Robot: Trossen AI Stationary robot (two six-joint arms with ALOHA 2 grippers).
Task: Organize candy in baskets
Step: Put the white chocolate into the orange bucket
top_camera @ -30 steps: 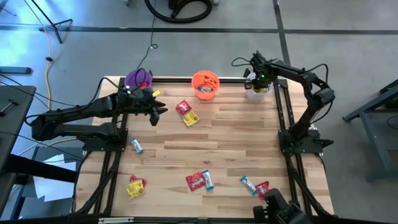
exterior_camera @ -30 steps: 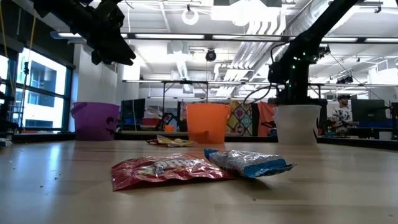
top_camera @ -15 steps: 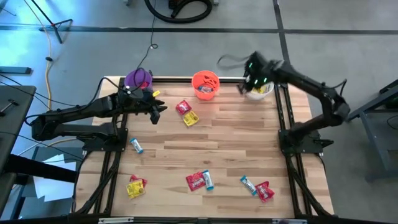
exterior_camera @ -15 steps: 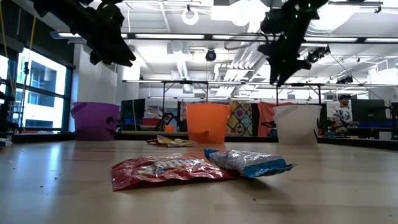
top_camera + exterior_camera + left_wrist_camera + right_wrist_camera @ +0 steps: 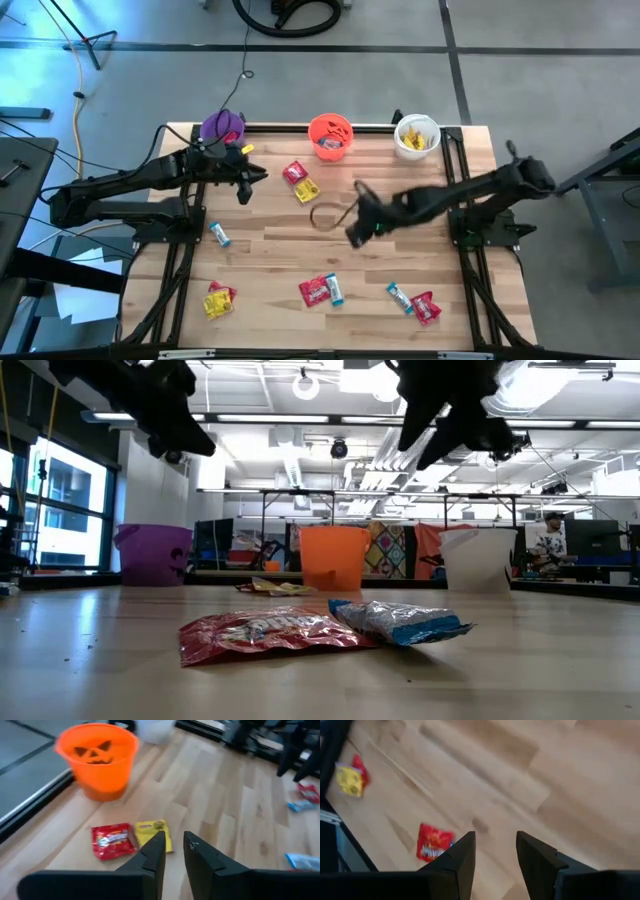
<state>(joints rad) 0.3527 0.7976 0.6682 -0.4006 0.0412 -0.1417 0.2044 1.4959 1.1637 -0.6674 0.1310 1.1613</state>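
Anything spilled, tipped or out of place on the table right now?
Nothing stands out. The purple bucket, orange bucket and white bucket stand upright along the far edge; loose candies like the red packet simply await sorting.

Bright, even light falls on the pale wooden slatted table (image 5: 300,240) from overhead, and shadows under the candy stay soft and short. In the high view the dark right arm (image 5: 440,200) is smeared with motion blur — its outline ghosted. At table height, long ceiling strip lights (image 5: 300,420) glare white and a window at the side burns pale blue. Both wrist views are soft — the round orange plastic bucket with a dark face mark (image 5: 97,760) looks hazy.
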